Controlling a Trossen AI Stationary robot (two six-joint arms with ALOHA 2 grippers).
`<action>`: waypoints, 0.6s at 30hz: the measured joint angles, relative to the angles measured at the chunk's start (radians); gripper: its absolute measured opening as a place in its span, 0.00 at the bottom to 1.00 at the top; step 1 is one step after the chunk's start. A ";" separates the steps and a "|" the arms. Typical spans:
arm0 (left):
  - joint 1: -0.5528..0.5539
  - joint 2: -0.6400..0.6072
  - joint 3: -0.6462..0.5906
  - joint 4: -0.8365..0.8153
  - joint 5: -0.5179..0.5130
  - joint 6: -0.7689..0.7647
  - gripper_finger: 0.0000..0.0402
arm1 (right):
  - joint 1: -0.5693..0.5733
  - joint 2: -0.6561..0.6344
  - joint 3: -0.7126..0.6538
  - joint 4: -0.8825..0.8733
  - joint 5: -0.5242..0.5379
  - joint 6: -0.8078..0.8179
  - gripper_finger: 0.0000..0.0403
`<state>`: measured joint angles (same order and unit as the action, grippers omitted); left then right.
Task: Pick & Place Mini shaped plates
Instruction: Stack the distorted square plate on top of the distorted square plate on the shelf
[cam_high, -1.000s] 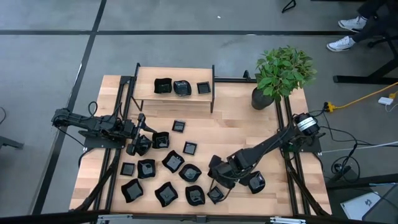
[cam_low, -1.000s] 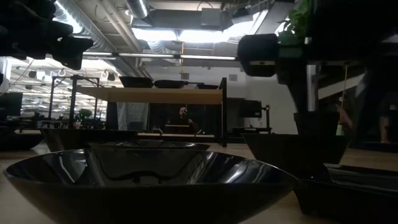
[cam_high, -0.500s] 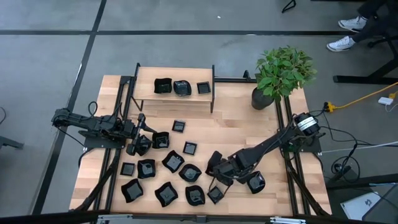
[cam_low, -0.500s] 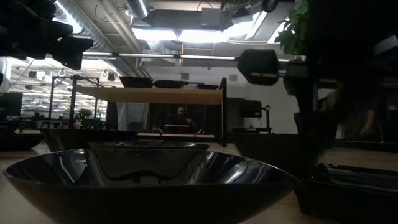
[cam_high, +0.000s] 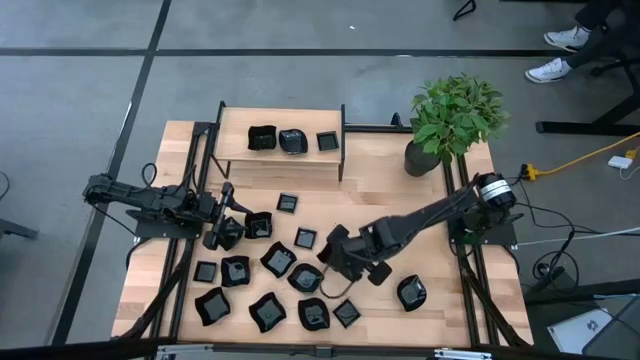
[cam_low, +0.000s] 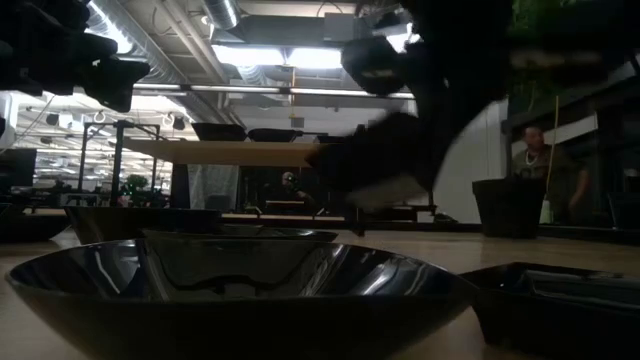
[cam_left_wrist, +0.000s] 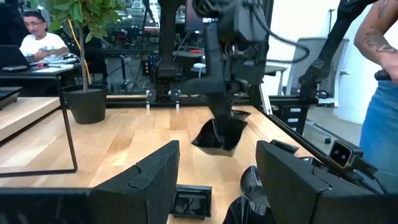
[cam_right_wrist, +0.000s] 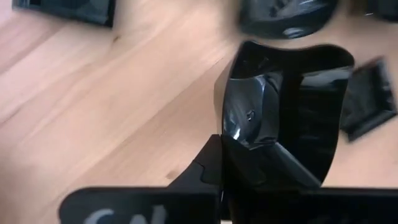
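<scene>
My right gripper (cam_high: 335, 262) is clamped on one mini plate (cam_left_wrist: 219, 134), lifted clear of the bench (cam_high: 390, 215) near its middle. The other plates (cam_high: 262, 285) lie scattered toward seven o'clock, three more on the shelf (cam_high: 281, 152) at eleven. My left gripper (cam_high: 222, 232) waits at nine o'clock, jaws apart.

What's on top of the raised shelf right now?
Three black mini plates sit in a row on the wooden shelf. What lies beneath the shelf is covered from above.
</scene>
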<state>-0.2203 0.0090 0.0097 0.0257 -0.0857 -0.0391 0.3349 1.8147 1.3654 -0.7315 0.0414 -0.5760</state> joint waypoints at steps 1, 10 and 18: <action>0.000 0.000 0.000 -0.001 0.000 0.000 0.52 | -0.012 -0.001 0.016 -0.009 -0.007 0.005 0.01; 0.000 0.000 0.000 0.000 0.000 0.000 0.52 | -0.141 -0.001 0.169 -0.083 -0.070 0.022 0.01; 0.000 0.000 0.000 0.000 0.000 0.000 0.52 | -0.294 -0.001 0.292 -0.102 -0.071 0.080 0.00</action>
<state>-0.2203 0.0093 0.0097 0.0257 -0.0856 -0.0387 0.0411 1.8141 1.6577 -0.8333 -0.0293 -0.4964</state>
